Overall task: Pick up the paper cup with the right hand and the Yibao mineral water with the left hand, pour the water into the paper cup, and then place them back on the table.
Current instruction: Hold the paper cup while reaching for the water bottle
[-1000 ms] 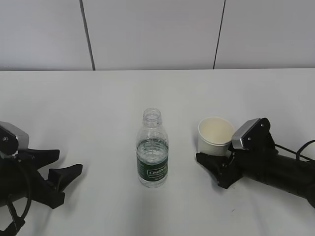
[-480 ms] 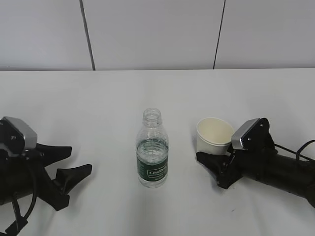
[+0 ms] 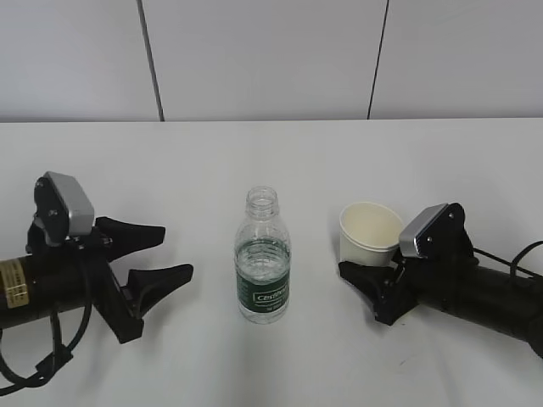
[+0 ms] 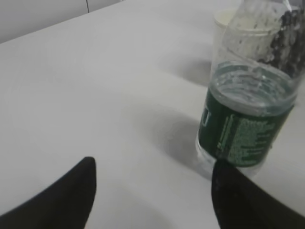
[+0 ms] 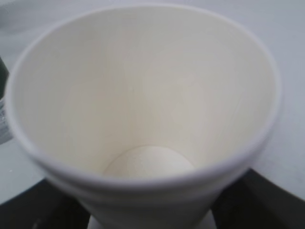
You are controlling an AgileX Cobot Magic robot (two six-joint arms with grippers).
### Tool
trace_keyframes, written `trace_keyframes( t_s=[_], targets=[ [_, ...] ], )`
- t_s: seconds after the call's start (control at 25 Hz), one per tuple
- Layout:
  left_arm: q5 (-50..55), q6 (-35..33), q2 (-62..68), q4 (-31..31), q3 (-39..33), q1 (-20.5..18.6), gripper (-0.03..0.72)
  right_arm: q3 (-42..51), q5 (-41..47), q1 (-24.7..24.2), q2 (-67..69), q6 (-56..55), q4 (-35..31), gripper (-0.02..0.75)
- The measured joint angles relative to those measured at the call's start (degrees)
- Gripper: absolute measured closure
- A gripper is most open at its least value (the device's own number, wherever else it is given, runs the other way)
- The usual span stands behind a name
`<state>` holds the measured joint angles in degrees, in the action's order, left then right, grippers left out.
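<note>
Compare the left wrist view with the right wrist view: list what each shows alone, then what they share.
Left wrist only: the open left gripper.
Right wrist only: the cup's empty cream inside, and the right gripper flanking its base.
Both: the paper cup, the water bottle and the white table.

The paper cup (image 5: pixel 143 119) fills nearly the whole view, seen from above into its cream inside, with the round bottom at 6 o'clock. Its rolled rim runs wide around. The right hand's 2 black fingers (image 5: pixel 38 205) flank its lower wall at 7 and 5 o'clock. The white table (image 5: pixel 290 43) shows at 2 o'clock.
</note>
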<state>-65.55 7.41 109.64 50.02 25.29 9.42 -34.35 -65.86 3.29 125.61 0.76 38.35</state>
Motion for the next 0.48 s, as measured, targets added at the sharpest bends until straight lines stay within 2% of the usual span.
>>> trace_keyframes(
  t_s=[0.24, 0.32, 0.48],
  targets=[
    [0.0, 1.05, 4.43, 0.38, 4.21, 6.32, 0.219, 0.0, 0.0, 0.0, 0.0, 0.0, 0.0, 0.224],
    [0.06, 3.55, 5.61, 0.65, 5.29, 8.39, 0.219, 0.0, 0.0, 0.0, 0.0, 0.0, 0.0, 0.225],
    [0.06, 8.83, 6.17, 1.77, 7.03, 9.94, 0.185, 0.0, 0.0, 0.0, 0.0, 0.0, 0.0, 0.225]
  ],
)
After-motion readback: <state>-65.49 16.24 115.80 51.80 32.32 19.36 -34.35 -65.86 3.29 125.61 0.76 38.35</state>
